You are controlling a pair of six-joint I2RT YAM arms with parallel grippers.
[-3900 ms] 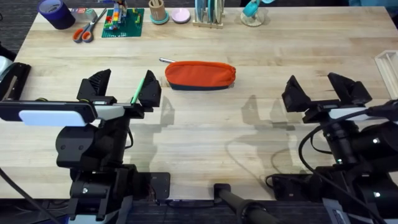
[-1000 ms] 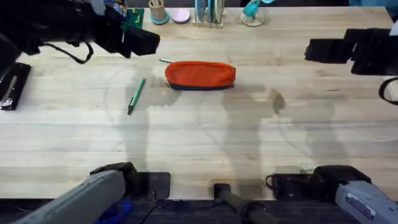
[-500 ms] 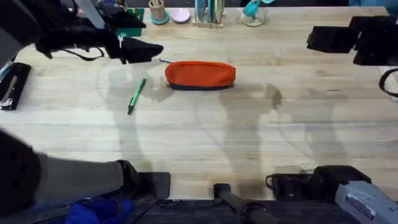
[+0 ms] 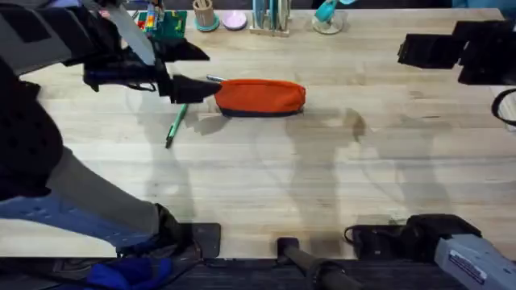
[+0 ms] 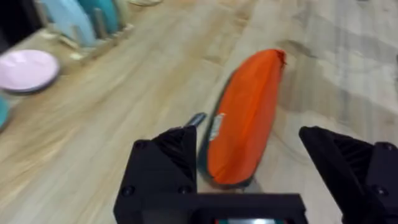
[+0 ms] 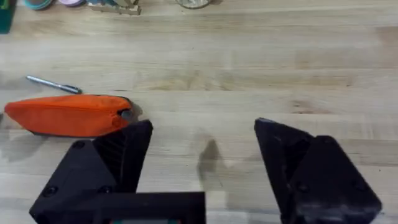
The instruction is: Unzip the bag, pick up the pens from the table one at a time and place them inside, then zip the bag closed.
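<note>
The overhead camera looks down and forward across the light wooden plank table (image 4: pixel 322 193) from above the arm bases. The left wrist camera sits low and close, facing along the oblong orange fabric pouch with its navy base (image 5: pixel 245 124). The right wrist camera views that pouch (image 6: pixel 65 115) from farther off, so all three views share it.

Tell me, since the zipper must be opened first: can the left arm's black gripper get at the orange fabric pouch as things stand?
Probably yes. The left gripper is open at the orange fabric pouch's left end, with nothing between them.
</note>
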